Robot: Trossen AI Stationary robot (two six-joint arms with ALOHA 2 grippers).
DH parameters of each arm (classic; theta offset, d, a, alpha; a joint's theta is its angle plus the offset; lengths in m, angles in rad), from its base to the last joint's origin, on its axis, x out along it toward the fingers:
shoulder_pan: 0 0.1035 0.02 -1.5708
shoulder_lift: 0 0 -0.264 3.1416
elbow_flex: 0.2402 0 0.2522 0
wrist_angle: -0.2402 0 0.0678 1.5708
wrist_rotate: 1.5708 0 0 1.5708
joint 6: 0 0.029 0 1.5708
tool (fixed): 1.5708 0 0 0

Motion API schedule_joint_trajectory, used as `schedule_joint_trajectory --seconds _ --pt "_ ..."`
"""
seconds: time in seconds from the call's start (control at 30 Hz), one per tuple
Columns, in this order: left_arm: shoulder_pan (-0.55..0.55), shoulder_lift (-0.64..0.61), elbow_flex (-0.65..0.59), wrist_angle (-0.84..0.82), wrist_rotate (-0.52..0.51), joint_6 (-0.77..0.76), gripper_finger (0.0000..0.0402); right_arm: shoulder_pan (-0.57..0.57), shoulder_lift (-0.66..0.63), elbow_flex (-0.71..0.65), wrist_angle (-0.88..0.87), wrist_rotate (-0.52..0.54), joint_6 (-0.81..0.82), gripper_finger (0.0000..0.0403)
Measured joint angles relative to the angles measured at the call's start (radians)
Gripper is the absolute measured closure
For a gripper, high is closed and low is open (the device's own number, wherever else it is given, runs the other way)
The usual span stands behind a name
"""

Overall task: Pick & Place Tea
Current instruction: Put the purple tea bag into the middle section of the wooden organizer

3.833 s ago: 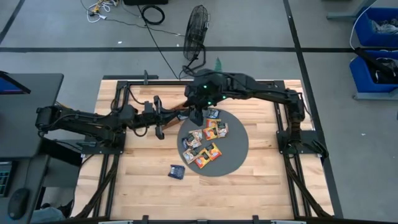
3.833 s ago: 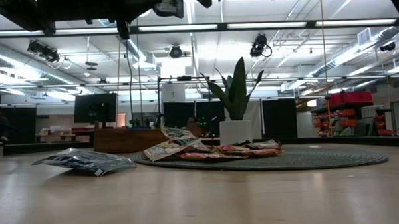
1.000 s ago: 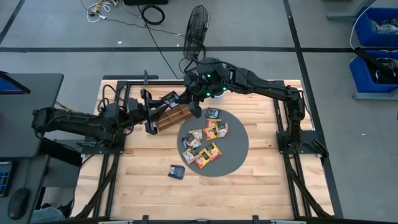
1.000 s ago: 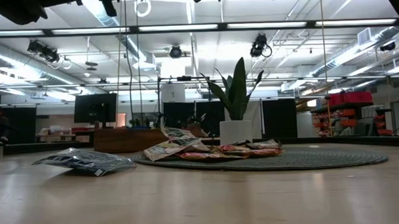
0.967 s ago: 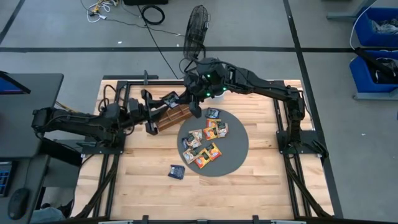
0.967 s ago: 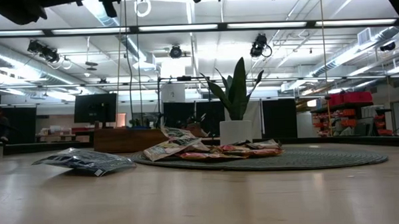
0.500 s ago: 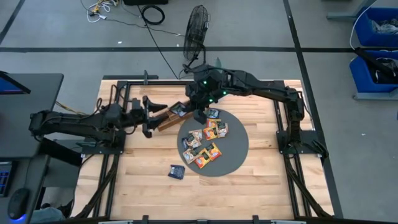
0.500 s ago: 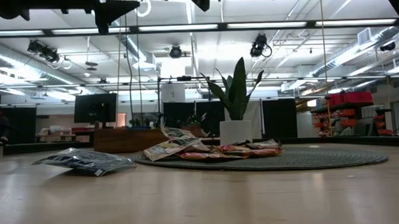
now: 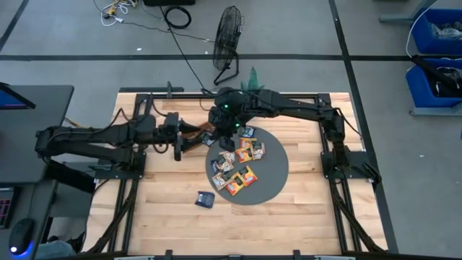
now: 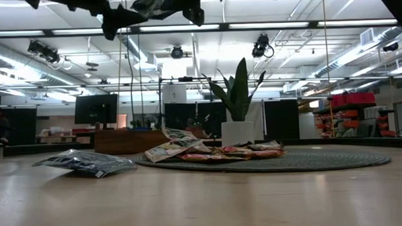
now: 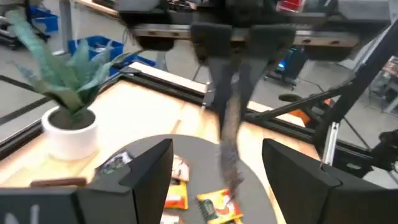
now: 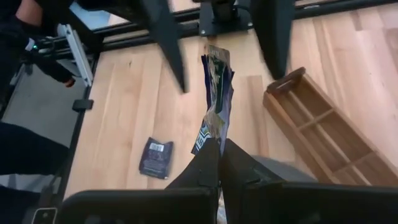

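Dark sachet [image 12: 214, 106] in right tool [image 12: 219, 163]

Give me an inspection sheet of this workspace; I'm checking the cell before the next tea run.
Surface: wooden table, round grey mat on it.
Job's things: tea sachets piled on the mat; one dark sachet alone on bare wood; one dark sachet held up.
Clutter: wooden divided tray, potted plant.
Grippers: right gripper shut on the raised sachet; left gripper open, facing it.
Cables: black cable on the floor behind the table.
Surroundings: floor fan, blue bins.
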Motion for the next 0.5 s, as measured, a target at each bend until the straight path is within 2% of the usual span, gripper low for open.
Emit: schedule_joint_trajectory --seconds 0.13,0.23,0.5 --pt "0.001 0.036 0.023 -0.01 0.024 0.001 0.0161 -0.001 0.0 0.0 0.008 0.009 0.001 0.0403" --pt "0.001 0.04 0.023 -0.012 0.024 0.001 0.0187 0.0 -0.001 0.0 0.004 0.008 0.001 0.0403" --pt "0.001 0.04 0.023 -0.009 0.047 0.003 0.032 0.0 -0.001 0.0 -0.029 0.033 0.0 0.0403"
